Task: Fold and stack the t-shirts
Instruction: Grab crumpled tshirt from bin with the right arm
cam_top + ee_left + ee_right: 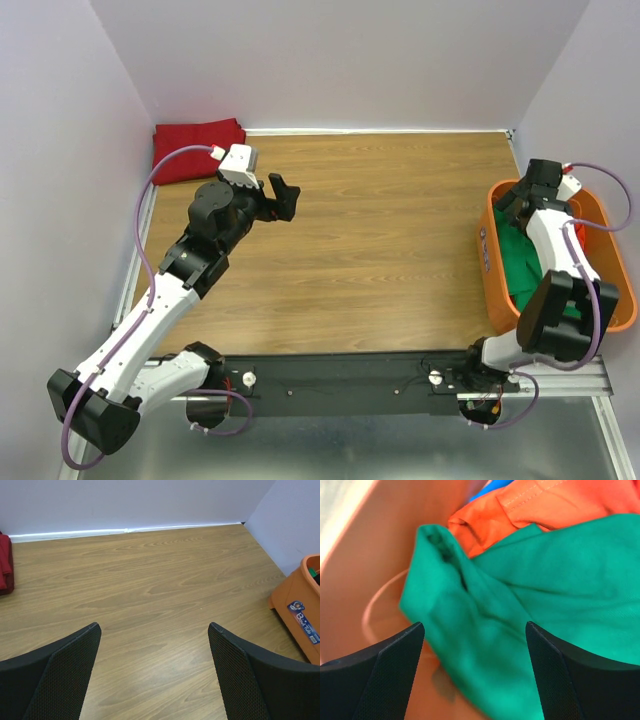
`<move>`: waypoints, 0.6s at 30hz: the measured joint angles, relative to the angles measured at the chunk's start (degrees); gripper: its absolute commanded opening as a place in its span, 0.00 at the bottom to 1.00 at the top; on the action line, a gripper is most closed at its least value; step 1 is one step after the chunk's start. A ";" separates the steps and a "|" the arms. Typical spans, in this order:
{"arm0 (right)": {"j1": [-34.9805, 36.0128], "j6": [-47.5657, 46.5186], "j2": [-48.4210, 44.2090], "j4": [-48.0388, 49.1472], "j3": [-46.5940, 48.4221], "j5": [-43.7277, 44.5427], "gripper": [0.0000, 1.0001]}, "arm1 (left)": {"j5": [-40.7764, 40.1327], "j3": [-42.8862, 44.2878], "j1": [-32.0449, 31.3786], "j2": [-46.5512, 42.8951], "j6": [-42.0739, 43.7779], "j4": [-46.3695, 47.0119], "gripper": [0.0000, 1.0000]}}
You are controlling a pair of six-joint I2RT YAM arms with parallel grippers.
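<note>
Right hand (473,630) spread above green shirt (555,595), near basket wall (360,540).

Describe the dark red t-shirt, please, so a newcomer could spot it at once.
Start at the wooden table and go to its far left corner. The dark red t-shirt lies there folded, alone. Unlike it, the green t-shirt and orange-red t-shirt sit crumpled in the orange basket at right.
</note>
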 measured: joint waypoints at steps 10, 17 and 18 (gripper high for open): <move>-2.12 1.01 4.85 5.01 0.00 -1.03 0.10 | 0.00 -0.28 0.00 -0.02 0.04 -0.02 0.95; -2.12 1.51 -2.47 3.74 1.25 -2.62 0.01 | 0.00 -0.31 0.00 -0.02 0.04 -0.02 0.95; -2.12 1.51 -4.35 2.51 3.39 -2.86 0.01 | 0.00 -0.31 0.00 -0.02 0.04 -0.02 0.95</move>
